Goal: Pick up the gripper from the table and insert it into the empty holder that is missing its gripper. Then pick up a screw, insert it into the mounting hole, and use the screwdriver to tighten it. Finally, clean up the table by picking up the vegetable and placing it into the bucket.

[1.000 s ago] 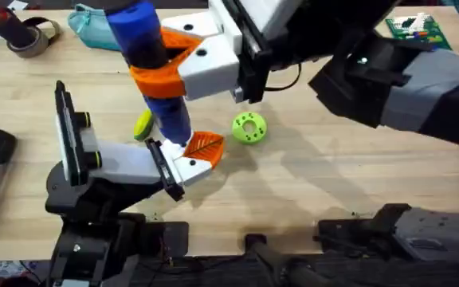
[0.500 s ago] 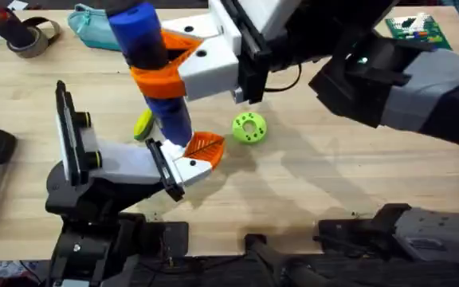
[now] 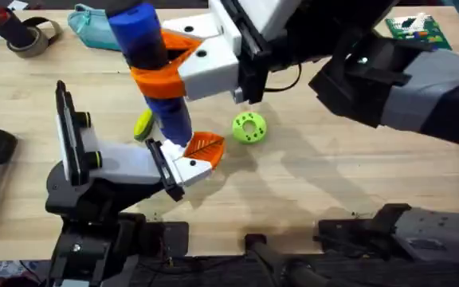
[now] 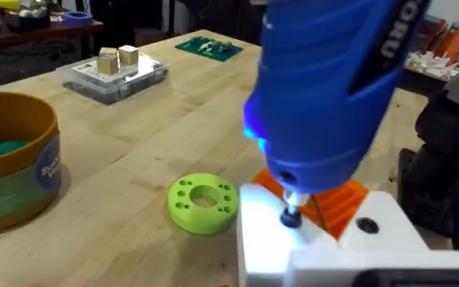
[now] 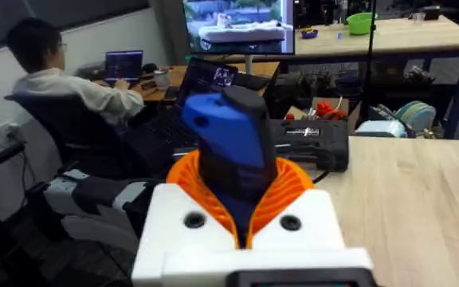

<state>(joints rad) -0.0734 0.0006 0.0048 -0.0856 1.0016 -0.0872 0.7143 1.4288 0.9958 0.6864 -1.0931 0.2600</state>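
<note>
My right gripper (image 3: 156, 77) reaches across the table (image 3: 317, 171), its ribbed orange jaws shut on the blue screwdriver (image 3: 154, 60), which stands nearly upright. The screwdriver tip rests on a screw (image 4: 291, 216) in the white end of the holder (image 3: 130, 163). The ribbed orange gripper (image 3: 205, 147) sits in that end, just beyond the tip. A small yellow-green piece, likely the vegetable (image 3: 143, 125), lies behind the screwdriver. The tan bucket (image 4: 18, 171) stands off to the side, with colourful bits at its mouth. In the right wrist view the jaws hug the blue handle (image 5: 229, 143).
A green ring with holes (image 3: 249, 127) lies right of the holder. A teal pouch (image 3: 94, 28) and a tape roll (image 3: 30, 36) sit at the far left. A green circuit board (image 3: 417, 30) and a clear box of blocks (image 4: 118, 72) are far right.
</note>
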